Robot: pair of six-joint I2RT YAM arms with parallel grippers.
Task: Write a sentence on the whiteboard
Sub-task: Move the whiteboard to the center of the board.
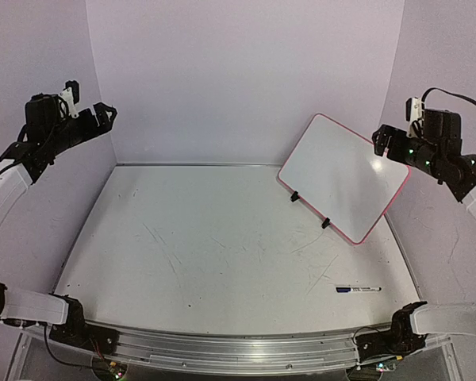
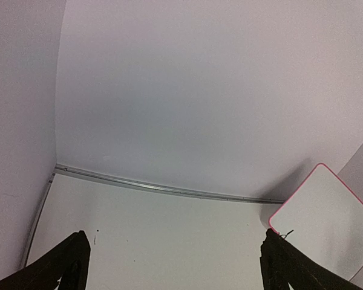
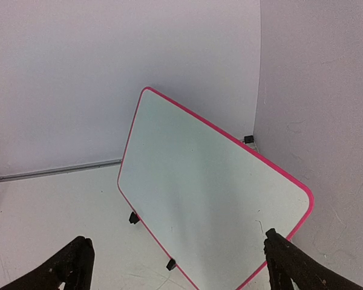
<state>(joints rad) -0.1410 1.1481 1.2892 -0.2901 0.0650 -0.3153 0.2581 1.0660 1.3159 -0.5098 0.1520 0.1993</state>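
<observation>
Both claws hung released, raised well above the desk [image 1: 206, 246]: the left claw [image 1: 105, 113] stood with its fingers spread wide on nothing, and the right claw [image 1: 382, 140] likewise, its two dark fingers [image 3: 72, 266] framing empty air in the right wrist view. The whiteboard [image 1: 345, 176] stood directly ahead of the right claw and just below it, close enough that in the top view the claw overlapped the board's upper right edge. From the left claw it lay well apart, across the whole desk to that claw's right. The board was propped on its two black clip feet [image 1: 295, 196], tilted back toward the right wall [image 1: 444, 63], with its long axis running diagonally from the far left down to the near right. No sentence showed on it; the face was bare white inside the pink rim. The marker [image 1: 358, 290] lay flat on the desk well below the right claw and toward the near edge, its long axis roughly parallel to that edge, dark end to the left. The right arm was plainly the nearer one, so the pick-up probably fell to it, with the fingers set across the barrel. A dark label ran along the marker, too small to read, and no other brand or writing could be made out.
</observation>
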